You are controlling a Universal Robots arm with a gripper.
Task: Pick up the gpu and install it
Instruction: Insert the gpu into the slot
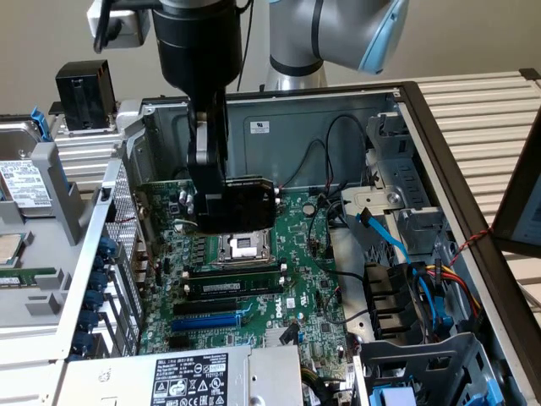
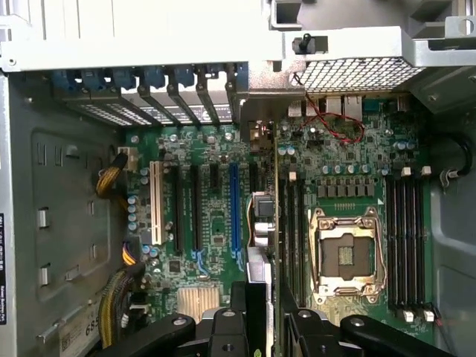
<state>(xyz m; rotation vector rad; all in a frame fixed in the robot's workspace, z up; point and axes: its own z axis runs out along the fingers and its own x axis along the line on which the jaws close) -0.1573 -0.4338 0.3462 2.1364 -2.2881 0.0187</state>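
My gripper (image 1: 221,211) is shut on the gpu (image 1: 243,203), a small card with a black shroud. It hangs inside the open computer case, above the green motherboard (image 1: 300,279) and high over the slots beside the CPU socket (image 1: 241,247). In the wrist view the gpu (image 2: 262,223) shows edge-on, running away from my gripper (image 2: 264,316) toward the case's rear wall. There it lies between the blue slot (image 2: 234,208) and the memory slots (image 2: 291,230) beside the CPU socket (image 2: 346,256). Its edge does not touch the motherboard (image 2: 208,149).
Blue slot latches (image 2: 149,78) line the rear wall. A power supply (image 1: 194,376) sits at the near edge, with a drive cage (image 1: 423,364) and blue and coloured cables (image 1: 385,237) at the exterior view's right. A hard drive (image 1: 25,182) lies outside the case.
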